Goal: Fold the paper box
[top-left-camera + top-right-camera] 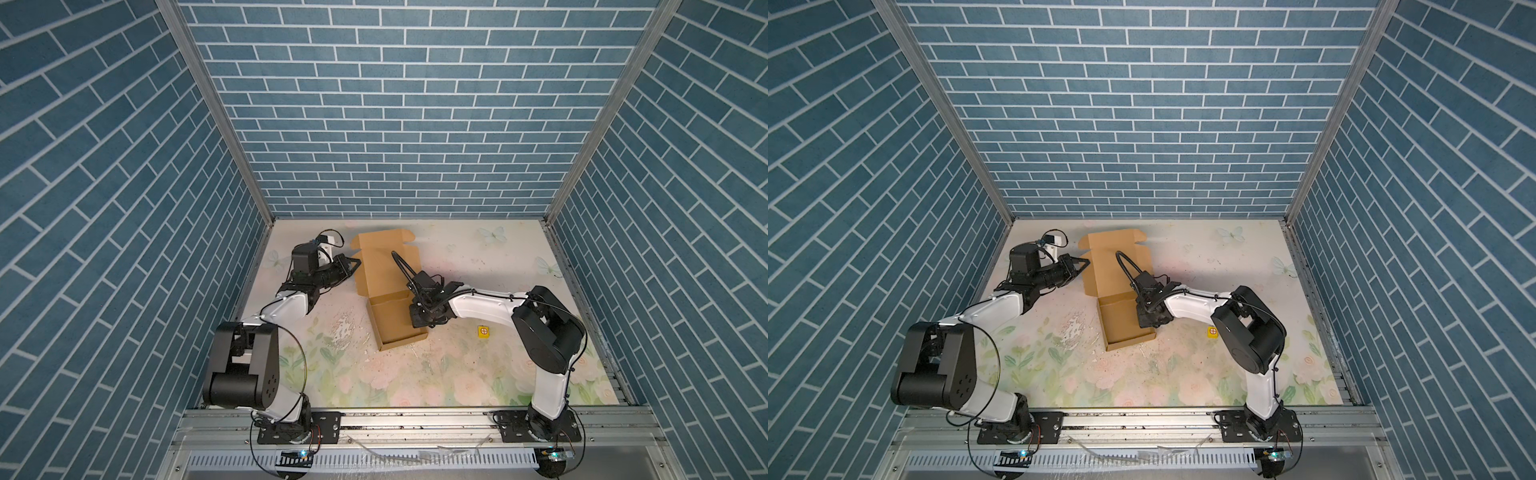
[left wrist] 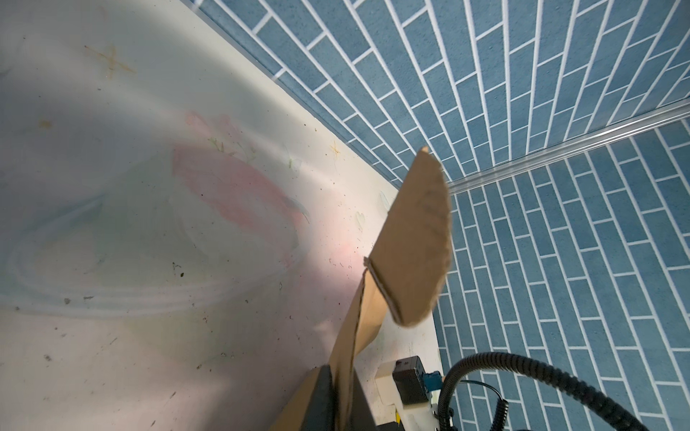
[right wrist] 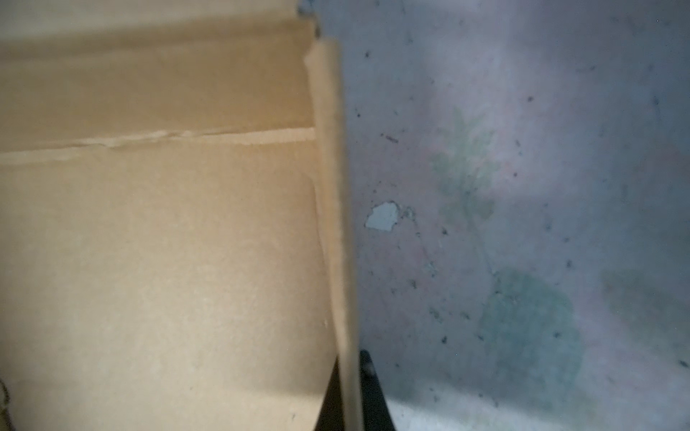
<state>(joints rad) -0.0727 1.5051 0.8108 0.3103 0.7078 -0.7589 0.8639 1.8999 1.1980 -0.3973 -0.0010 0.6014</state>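
Note:
The paper box (image 1: 384, 266) (image 1: 1108, 266) is brown cardboard and lies half formed at mid-table. Its tray walls stand up at the near end and its lid lies flat toward the back wall. My left gripper (image 1: 357, 262) (image 1: 1088, 262) is at the lid's left edge. In the left wrist view that gripper (image 2: 341, 373) is shut on the cardboard edge, with a rounded tab (image 2: 414, 242) sticking up beyond it. My right gripper (image 1: 420, 322) (image 1: 1150, 322) points down over the tray's right wall. In the right wrist view it (image 3: 351, 362) is shut on that upright wall (image 3: 332, 224).
A small yellow cube (image 1: 483, 331) (image 1: 1212, 331) with a red crossed circle sits right of the box, under the right forearm. Blue brick-pattern walls enclose the floral table (image 1: 457, 374) on three sides. A metal rail (image 1: 415, 419) runs along the front edge.

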